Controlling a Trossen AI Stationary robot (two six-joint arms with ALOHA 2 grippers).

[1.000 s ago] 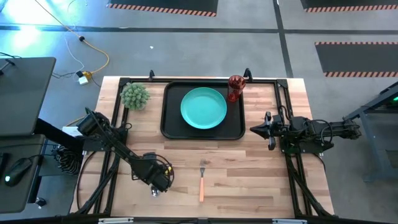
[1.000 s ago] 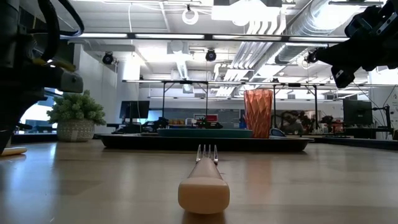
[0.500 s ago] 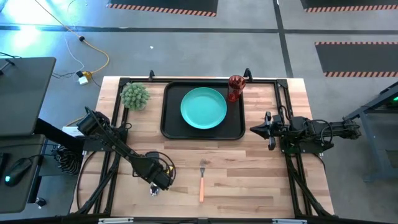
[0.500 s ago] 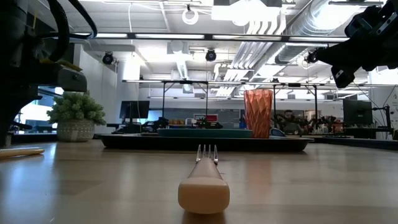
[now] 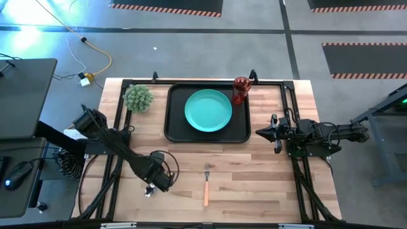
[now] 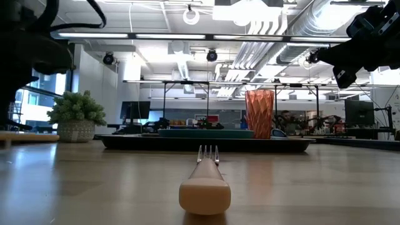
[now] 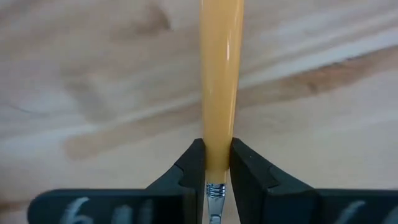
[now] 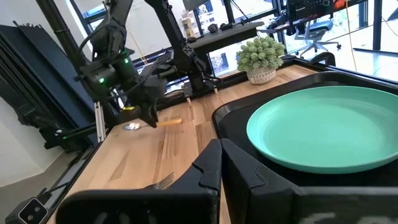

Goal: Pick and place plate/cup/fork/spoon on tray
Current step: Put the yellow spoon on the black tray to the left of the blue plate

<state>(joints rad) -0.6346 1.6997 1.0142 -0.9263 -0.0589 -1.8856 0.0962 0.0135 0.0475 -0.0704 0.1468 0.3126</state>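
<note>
The turquoise plate [image 5: 208, 110] lies flat in the black tray [image 5: 175, 127], and the red cup [image 5: 240, 89] stands upright at the tray's far right corner. The fork [image 5: 206, 184] lies on the bare wood near the front, tines toward the tray. My left gripper [image 5: 156, 180] hangs over the table's near left part, pointing down, shut on the spoon [image 8: 155, 123]. The spoon's metal bowl [image 5: 147, 191] sticks out on the gripper's near side. My right gripper [image 5: 258, 132] waits shut at the table's right, above the wood. My left gripper pinches the spoon's orange handle [image 7: 216, 146] between its two fingers, just where the handle meets the metal neck [image 7: 214, 190]. The fingers come from above and lie across the handle. The spoon sits about level, lifted clear of the table.
A small potted plant [image 5: 138, 97] stands at the table's far left corner, beside the tray. Bare wood lies between the fork and the tray. Black frame rails run along the table's left and right sides.
My left gripper has risen a little from the table and rolled about its downward axis. The spoon has come up with it, now clear of the wood and turned, its bowl swung toward the table's left.
</note>
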